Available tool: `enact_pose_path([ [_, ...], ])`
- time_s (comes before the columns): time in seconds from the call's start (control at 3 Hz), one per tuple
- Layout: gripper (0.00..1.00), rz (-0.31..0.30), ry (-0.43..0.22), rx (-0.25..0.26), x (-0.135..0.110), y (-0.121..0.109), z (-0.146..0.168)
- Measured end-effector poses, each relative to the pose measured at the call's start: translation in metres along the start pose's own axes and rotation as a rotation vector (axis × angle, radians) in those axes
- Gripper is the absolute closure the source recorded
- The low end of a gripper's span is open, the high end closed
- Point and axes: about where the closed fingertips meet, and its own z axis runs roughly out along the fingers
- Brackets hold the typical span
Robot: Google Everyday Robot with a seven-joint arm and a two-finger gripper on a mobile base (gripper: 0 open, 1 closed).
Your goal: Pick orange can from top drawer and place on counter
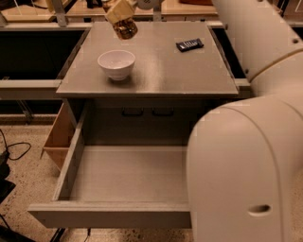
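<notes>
Can position: the orange can (126, 30) hangs in the air over the far left part of the counter (161, 75). It is beyond the white bowl (116, 64), apart from it, and seemingly not touching the surface.
Gripper: the gripper (120, 16) sits at the top edge of the view, right over the can. Its tan fingers (118, 9) pinch the can's upper part, and the can shows tilted beneath them.
Drawer: the top drawer (118, 215) stands pulled out below the counter, its visible floor bare. The robot's own arm (246, 165) hides its right side.
Weight: probably light, as a small drink can would be; whether it is full cannot be told.
Stiffness: likely a thin metal wall, stiff enough to hold but liable to dent under a hard squeeze, so moderate pressure suits it.
Slip: the smooth, curved side could swivel or slide between two flat fingers, and the tilt hints at that.
Best hold: across the middle of the body on opposite sides, not at the rim or pull tab.
Set-down: it should be brought upright so the flat base meets the counter, on the bare stretch between the bowl and the small black packet (190, 45).
Risk: if released tilted, it may topple, roll, or knock the bowl.
</notes>
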Motion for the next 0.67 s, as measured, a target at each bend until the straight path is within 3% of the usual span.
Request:
enact_pose_path([
  [0.33,1.00,0.025,-0.080,0.057,-0.001,-0.037,0.035],
  [0.67,1.00,0.073,-0.116,0.127,0.012,-0.069,0.063],
])
